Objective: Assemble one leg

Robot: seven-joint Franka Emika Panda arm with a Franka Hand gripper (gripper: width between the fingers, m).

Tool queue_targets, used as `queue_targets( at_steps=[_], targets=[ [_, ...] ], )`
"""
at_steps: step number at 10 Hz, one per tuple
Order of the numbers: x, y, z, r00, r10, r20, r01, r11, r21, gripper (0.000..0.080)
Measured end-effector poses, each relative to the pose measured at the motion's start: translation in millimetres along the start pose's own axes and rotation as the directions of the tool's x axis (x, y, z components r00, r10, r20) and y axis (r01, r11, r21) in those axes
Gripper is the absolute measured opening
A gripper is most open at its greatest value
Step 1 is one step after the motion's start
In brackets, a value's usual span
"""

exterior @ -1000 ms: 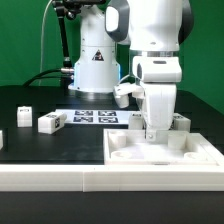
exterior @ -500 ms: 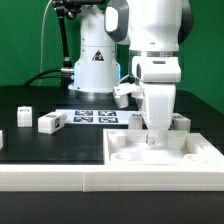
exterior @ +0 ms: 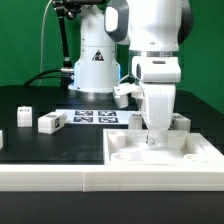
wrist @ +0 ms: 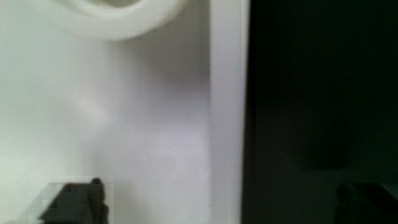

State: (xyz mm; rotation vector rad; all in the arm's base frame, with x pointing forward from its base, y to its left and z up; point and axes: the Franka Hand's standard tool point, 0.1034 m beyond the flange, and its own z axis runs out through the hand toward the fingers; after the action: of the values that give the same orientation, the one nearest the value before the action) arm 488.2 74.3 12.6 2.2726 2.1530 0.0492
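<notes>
While the pincer [exterior: 153, 140] hangs over the tray [exterior: 205, 155], its fingers [wrist: 75, 203] stand wide, empty. A leg [exterior: 50, 122] lies off the tray, toward the exterior view's left.

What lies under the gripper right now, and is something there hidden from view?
Under the gripper lies the large white tray-like piece; the wrist view shows its rim and a round socket, with the rim between the open fingers. Whether the fingertips touch it cannot be told.
</notes>
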Motion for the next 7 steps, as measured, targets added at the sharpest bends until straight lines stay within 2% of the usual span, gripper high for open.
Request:
queue_targets(
  at_steps=[2, 4, 5, 7],
  targets=[
    [6.8, -0.2, -23.5, 0.999, 0.049, 0.002, -0.049, 0.998, -0.029, 0.0649],
    [15.8, 0.5, -48.8, 0.991, 0.136, 0.008, -0.136, 0.99, -0.045, 0.0649],
    [22.2, -0.8, -53.5, 0.971, 0.238, 0.001, -0.237, 0.97, -0.052, 0.0649],
    [20.7, -2.3, -50.5, 0.969, 0.246, 0.002, -0.245, 0.968, -0.046, 0.0649]
  ],
)
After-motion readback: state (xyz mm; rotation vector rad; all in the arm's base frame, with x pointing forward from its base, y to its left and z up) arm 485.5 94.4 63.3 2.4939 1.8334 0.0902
